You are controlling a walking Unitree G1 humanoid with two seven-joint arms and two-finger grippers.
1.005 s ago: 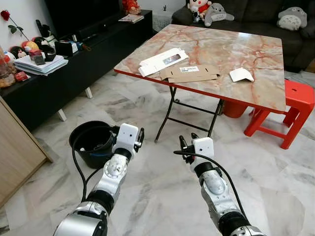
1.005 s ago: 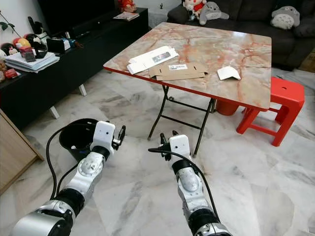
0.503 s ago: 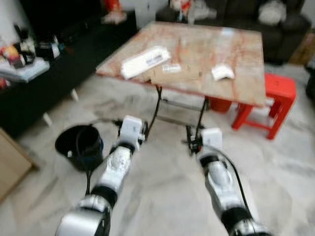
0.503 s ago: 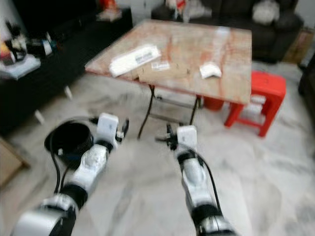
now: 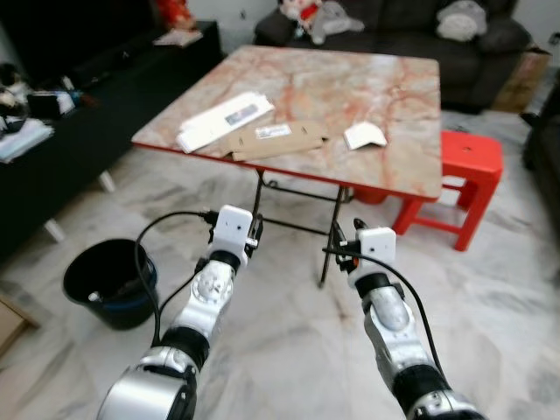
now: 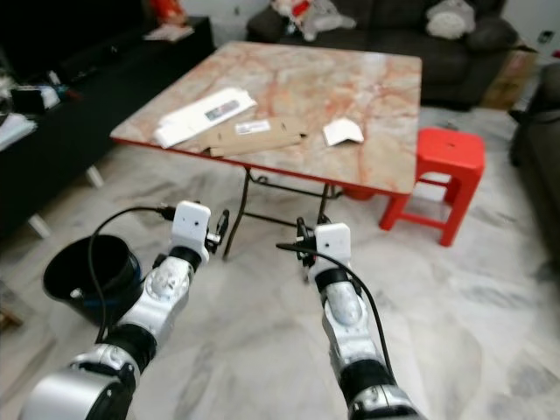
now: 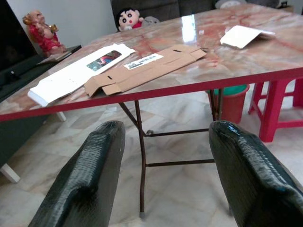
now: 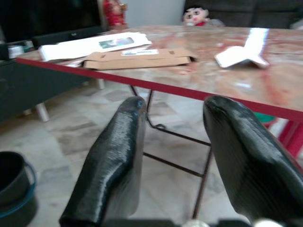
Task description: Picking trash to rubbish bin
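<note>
Flattened brown cardboard, a white carton and folded white paper are lying on the glossy marble-patterned table, well ahead of both grippers. Left gripper and right gripper are hovering over the floor with fingers spread, holding nothing. A round black rubbish bin is standing on the floor to the robot's left.

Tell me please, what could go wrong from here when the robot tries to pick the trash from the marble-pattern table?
1. The flattened brown cardboard box lies flat and overlaps the white paper envelope, so a claw may slip or drag both.
2. Both pieces sit near the red table edge, so a push could drop them to the floor.
3. The black round bin stands away at the robot's left, so carried trash might fall. The left claw and right claw are open and empty.
</note>
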